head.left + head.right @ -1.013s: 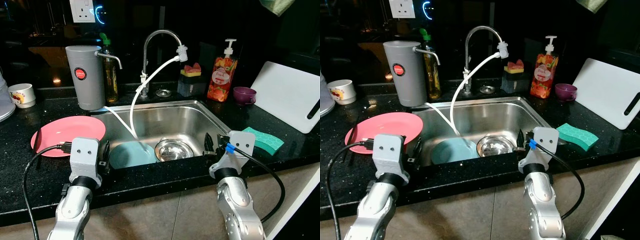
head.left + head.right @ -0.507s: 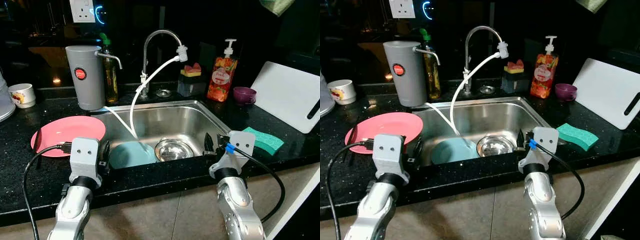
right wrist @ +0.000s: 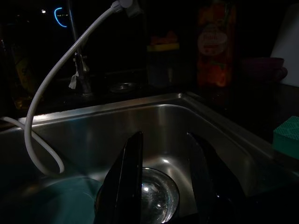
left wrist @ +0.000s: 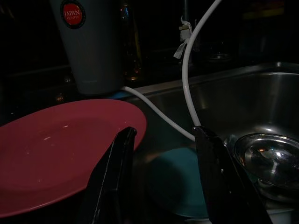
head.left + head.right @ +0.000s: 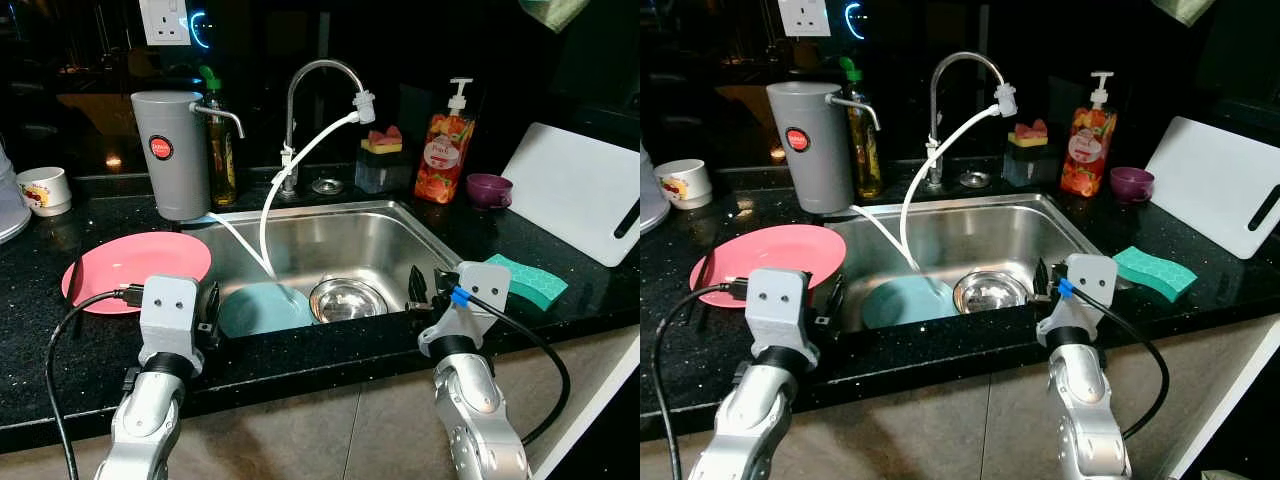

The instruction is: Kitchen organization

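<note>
Stainless steel sink dead ahead, holding a teal plate at 7 o'clock of the basin and a steel bowl just beside it toward 5 o'clock. Poised at the front rim: left gripper, fingers spread and empty, aimed between teal plate and pink plate; right gripper, likewise spread and holding nothing, pointed forward toward the steel bowl.

Likely trouble: snagging the white hose that loops from the faucet down onto the teal plate, dragging it along on any lift. Slippery wet crockery probably, so a shallow pinch on a rim could let go and clatter. Knocking the pink plate off the counter edge also possible with a careless left reach.

Around: grey water filter and oil bottle at 11 o'clock, soap dispenser and purple cup at 1 o'clock, green sponge and white cutting board at 3 o'clock, mug at 9 o'clock.
</note>
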Robot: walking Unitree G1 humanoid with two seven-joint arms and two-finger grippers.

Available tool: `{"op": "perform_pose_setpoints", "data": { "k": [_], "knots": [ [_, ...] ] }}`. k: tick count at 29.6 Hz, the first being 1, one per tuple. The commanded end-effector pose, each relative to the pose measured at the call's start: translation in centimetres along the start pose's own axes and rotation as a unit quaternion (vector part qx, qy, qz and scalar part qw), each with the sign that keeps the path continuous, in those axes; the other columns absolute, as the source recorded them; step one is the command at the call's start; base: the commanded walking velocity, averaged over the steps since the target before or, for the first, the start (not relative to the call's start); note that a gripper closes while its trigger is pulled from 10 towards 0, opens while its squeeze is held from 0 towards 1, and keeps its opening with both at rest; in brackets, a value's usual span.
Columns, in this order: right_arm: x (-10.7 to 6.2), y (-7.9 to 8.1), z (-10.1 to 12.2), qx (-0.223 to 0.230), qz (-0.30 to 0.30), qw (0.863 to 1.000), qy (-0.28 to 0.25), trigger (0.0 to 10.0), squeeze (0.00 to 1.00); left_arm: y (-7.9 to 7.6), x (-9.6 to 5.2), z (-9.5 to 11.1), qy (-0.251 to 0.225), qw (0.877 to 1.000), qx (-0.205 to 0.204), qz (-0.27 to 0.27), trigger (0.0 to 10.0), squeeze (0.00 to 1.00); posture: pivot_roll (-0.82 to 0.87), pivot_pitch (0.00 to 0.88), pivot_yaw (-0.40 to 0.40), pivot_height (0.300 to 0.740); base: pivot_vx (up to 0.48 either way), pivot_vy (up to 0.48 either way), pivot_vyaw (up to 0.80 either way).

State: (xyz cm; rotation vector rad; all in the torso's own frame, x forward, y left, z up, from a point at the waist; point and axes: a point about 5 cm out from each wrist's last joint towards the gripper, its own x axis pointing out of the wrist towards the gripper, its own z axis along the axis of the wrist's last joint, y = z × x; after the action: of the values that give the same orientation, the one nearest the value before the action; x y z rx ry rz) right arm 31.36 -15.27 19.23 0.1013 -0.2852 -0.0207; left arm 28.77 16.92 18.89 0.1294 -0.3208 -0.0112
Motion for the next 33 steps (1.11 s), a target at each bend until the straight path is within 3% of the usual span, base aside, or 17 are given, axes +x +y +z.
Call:
{"op": "perform_pose_setpoints", "data": {
  "k": [1,33],
  "knots": [
    [0.04,-0.03,-0.12,0.005,-0.003,1.000,0.000,10.0,0.00,0.08,0.01,-0.05,-0.001,1.000,0.004,0.000,10.0,0.00,0.11,0.030,-0.034,0.740,0.000,0.000,0.00],
    [0.04,-0.03,-0.12,0.005,-0.004,1.000,0.000,10.0,0.00,0.12,0.03,0.03,-0.002,1.000,0.004,0.001,10.0,0.00,0.11,0.032,-0.034,0.740,0.000,0.000,0.00]
  ]
}}
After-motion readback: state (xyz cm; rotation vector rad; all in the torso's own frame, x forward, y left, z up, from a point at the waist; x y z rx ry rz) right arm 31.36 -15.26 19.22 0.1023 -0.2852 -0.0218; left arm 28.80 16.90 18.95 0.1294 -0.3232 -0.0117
